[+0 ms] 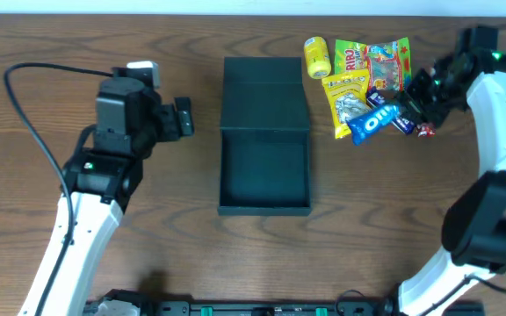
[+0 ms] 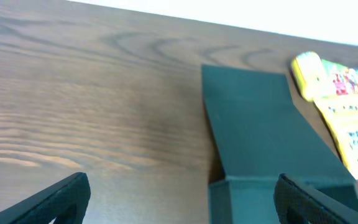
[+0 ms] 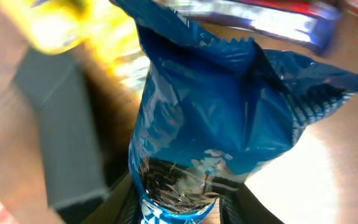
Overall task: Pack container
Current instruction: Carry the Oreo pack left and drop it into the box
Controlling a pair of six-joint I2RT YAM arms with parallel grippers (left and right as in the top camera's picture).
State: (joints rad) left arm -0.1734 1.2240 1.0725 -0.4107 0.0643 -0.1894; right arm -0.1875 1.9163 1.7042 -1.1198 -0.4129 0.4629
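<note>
The dark green-black container (image 1: 264, 209) stands open at the table's middle, its flap lid (image 1: 264, 92) laid back flat and its inside bare. It also shows in the left wrist view as the container (image 2: 253, 124) and in the right wrist view as the blurred container (image 3: 61, 130). My left gripper (image 1: 183, 118) hovers open to the left of the box, with table and the box's corner in view between the jaws of the left gripper (image 2: 182, 183). At the snack pile on the right, my right gripper (image 1: 407, 110) is shut on the end of a blue cookie packet (image 1: 374, 122). Close up, that packet (image 3: 216, 106) fills the gap of the right gripper (image 3: 182, 199).
To the right of the lid lie a yellow roll (image 1: 316, 57), a yellow packet (image 1: 348, 98), a green and red gummy bag (image 1: 376, 61) and a small dark bar (image 1: 408, 125). The yellow roll (image 2: 309, 74) also shows in the left wrist view.
</note>
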